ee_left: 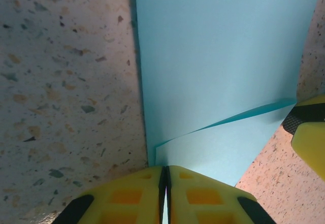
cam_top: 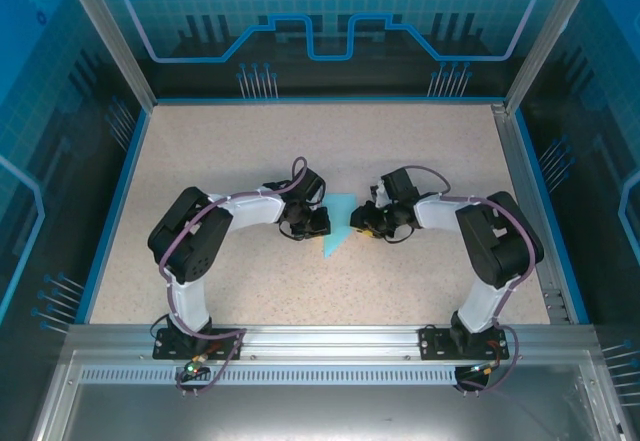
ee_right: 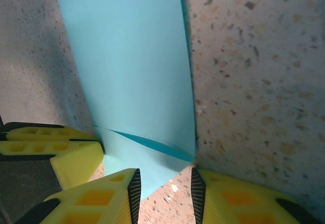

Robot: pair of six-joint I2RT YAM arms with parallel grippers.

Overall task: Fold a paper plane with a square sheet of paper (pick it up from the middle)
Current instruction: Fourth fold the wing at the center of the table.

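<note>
Left gripper point(ee_left: 165, 178) has its yellow fingers pressed together on the edge of the paper plane point(cam_top: 340, 226), with a thin turquoise sliver showing in the seam between them. Right gripper point(ee_right: 165, 186) stands with its jaws apart, and a corner of the lower flap reaches loosely into the gap. Beneath both stretches the speckled beige table point(cam_top: 420, 151). At its middle, between the two grippers, lies the matte light-turquoise plane. It is broad at the far end and tapers to a sharp near point, and one diagonal crease lifts a layer.
</note>
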